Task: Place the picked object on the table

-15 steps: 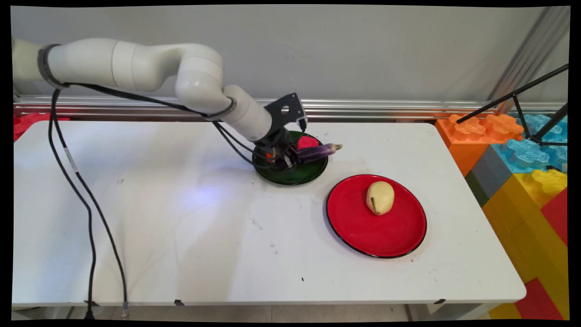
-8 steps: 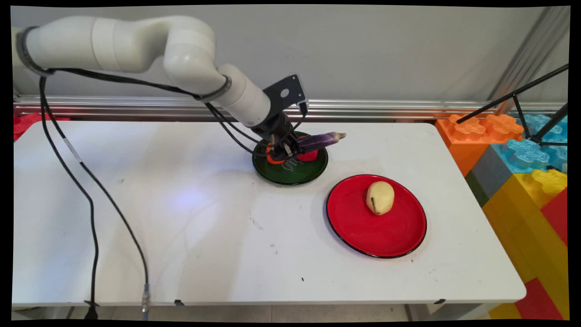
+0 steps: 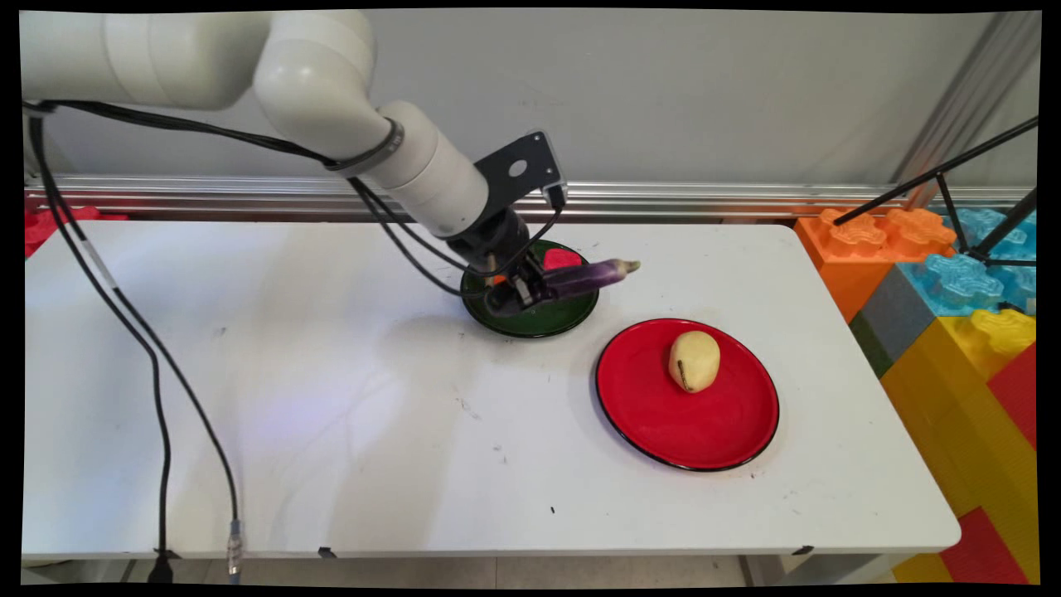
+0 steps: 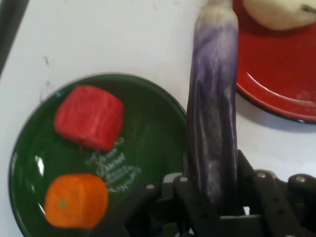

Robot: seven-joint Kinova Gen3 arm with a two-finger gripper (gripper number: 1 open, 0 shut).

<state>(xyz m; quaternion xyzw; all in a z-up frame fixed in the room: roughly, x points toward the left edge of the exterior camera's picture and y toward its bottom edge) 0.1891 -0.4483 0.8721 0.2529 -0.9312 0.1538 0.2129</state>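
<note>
Gripping purple eggplant (image 4: 212,118), claw (image 4: 210,197) above green plate (image 4: 153,143)

Looks like a robotics lab setup to us: we've got a plain white table (image 3: 331,414) pushed against a bare grey wall (image 3: 704,91) with an aluminium rail (image 3: 704,199) running along it. Off to the right we see oversized toy building blocks (image 3: 953,307) stacked up, plus a black tripod (image 3: 961,191), so definitely not anybody's kitchen.
</note>
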